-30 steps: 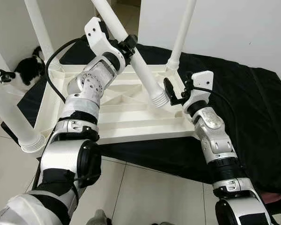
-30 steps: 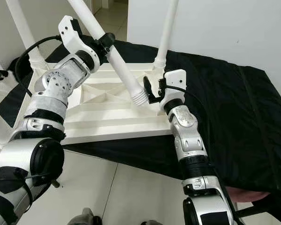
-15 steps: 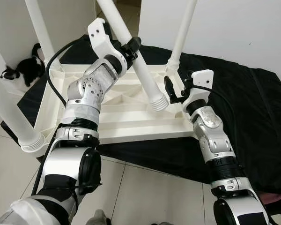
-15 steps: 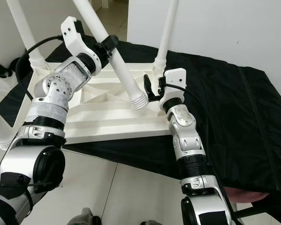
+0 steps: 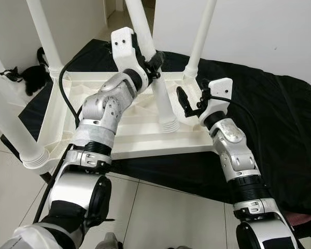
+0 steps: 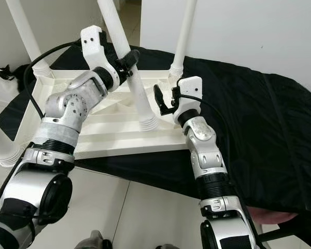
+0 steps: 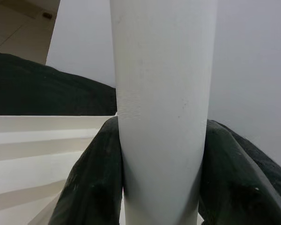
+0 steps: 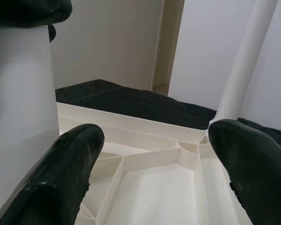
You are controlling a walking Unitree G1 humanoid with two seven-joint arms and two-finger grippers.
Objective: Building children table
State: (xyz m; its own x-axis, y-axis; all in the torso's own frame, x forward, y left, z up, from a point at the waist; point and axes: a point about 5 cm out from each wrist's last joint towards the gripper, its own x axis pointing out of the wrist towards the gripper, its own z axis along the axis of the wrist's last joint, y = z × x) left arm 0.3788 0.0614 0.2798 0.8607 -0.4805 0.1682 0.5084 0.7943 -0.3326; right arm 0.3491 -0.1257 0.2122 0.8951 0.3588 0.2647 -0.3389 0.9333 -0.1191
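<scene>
A: What does the left gripper do now?

B: Its two black fingers are closed around the loose table leg, high on the shaft. In the last second the leg has swung from a clear slant to almost upright, and its ribbed lower end has come down close to the upturned tabletop.

A: And the right gripper?

B: It is wide apart and holds nothing. It waits just beside the lower end of the leg, on the side of the near right corner. It has hardly moved, only the leg end has gone a little away from it.

A: Where does the tabletop lie?

B: Upside down on a black cloth that covers a low surface; I cannot tell what is under the cloth. Three legs already stand in their corners: the far right leg, the far left leg and the near left leg.

A: So what does the change mean?

B: I judge that the fourth leg is being lined up for its socket, probably at the near right corner. The end seems to hang over the ribbed middle, so it is not yet seated. A black and white cat sits on the floor beyond the far left leg.
</scene>
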